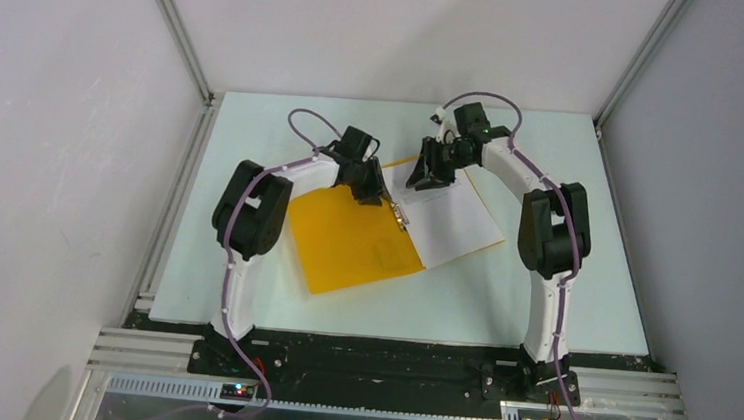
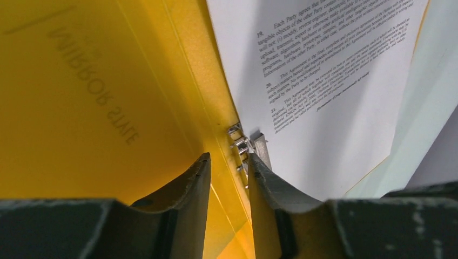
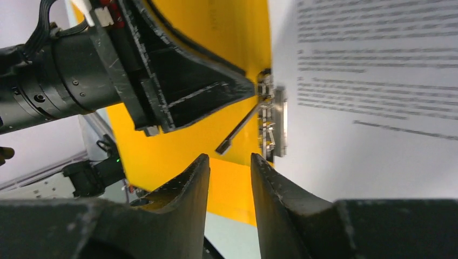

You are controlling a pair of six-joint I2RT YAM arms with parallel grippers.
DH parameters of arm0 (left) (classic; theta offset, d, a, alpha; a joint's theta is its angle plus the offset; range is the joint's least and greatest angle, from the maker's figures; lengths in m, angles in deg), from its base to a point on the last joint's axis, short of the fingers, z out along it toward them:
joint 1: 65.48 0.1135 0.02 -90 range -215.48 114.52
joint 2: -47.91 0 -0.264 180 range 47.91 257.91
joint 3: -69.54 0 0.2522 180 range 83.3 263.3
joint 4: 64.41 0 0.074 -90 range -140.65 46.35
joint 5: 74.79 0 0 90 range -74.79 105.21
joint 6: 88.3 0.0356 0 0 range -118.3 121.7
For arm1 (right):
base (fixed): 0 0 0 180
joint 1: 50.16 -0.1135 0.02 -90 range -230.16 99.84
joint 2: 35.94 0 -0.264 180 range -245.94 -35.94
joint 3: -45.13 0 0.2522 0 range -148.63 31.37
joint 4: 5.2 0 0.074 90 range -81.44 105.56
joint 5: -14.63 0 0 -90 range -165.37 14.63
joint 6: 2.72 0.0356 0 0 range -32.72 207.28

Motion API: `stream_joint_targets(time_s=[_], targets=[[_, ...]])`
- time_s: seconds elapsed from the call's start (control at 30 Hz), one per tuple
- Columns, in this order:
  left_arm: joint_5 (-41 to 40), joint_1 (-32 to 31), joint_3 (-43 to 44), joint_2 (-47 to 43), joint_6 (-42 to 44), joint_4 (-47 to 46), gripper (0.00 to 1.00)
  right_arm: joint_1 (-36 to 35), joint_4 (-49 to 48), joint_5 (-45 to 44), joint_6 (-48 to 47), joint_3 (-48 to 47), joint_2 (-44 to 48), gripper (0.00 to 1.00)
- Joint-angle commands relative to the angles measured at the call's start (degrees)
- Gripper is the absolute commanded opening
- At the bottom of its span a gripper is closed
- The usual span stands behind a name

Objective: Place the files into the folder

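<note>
The orange-yellow folder [image 1: 345, 243] lies open on the table, its left flap bare. The white printed files [image 1: 452, 221] lie on its right half, against a metal fastener clip [image 1: 401, 215] at the fold. My left gripper [image 1: 374, 195] is open, its tips just short of the clip [image 2: 243, 144], over the fold between the folder [image 2: 81, 108] and the files [image 2: 324, 108]. My right gripper [image 1: 420, 182] is open and empty, hovering by the far end of the fold. In the right wrist view it [image 3: 229, 159] faces the clip [image 3: 273, 124] and the left gripper [image 3: 178, 91].
The pale table [image 1: 561, 305] is walled by white panels with aluminium frame posts [image 1: 177, 24] at the back corners. The two grippers are close together over the fold. The arm bases sit on a black rail [image 1: 386, 367] at the near edge.
</note>
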Motion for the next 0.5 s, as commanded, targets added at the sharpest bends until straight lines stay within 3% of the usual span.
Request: stream_joint_targets(time_s=[0.0,0.3,0.47], targets=[[0.6,-0.6,3.5,0.5,-2.4,-0.5,0.36,-1.8,-0.2,3.8,3.8,0.7,-1.0,0.37],[0.9,-0.6,4.2,3.0,-3.6,-0.6,0.30,-2.8,0.3,4.6,4.9,1.1,-2.8,0.28],[0.9,-0.6,4.1,3.9,-4.3,-0.5,0.27,-3.1,0.6,4.7,4.9,2.0,-3.2,0.34]])
